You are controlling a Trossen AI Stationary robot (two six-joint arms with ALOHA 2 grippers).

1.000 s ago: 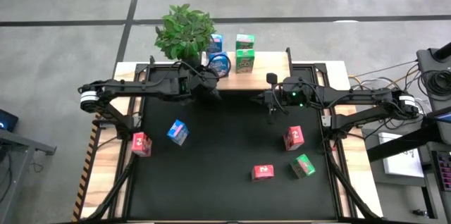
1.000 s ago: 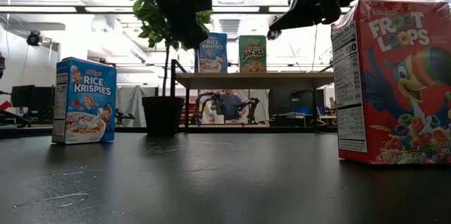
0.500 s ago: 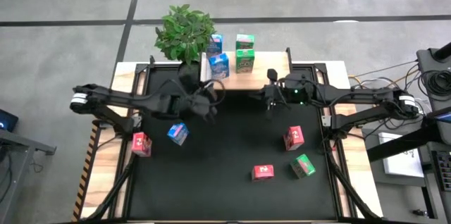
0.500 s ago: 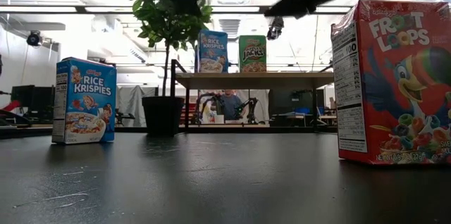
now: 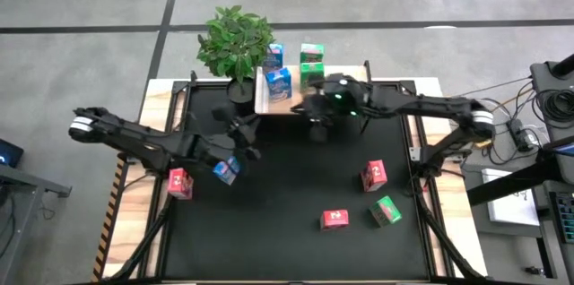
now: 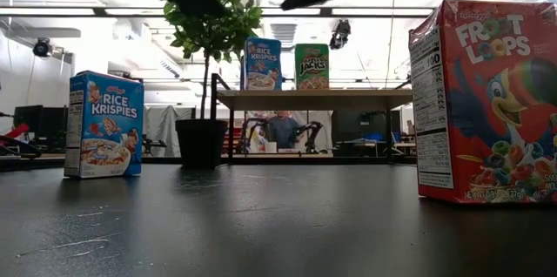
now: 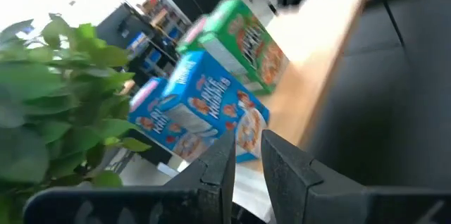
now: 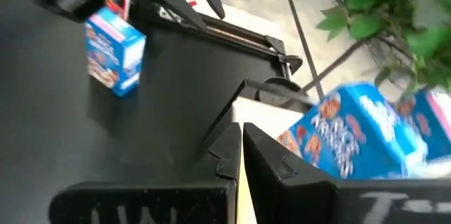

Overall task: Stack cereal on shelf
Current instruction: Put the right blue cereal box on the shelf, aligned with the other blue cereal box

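You had a black tabletop (image 5: 287, 186) with pale wooden edges (image 5: 134, 222), standing on a grey concrete floor (image 5: 81, 25) crossed by darker lines. Beyond it, the low view showed you a bright room: ceiling strip lights (image 6: 87, 11), desks, and a person (image 6: 283, 127) seated far back.

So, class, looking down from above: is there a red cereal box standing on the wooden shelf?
No. The shelf carries only blue boxes and green boxes; the red boxes sit on the black table.
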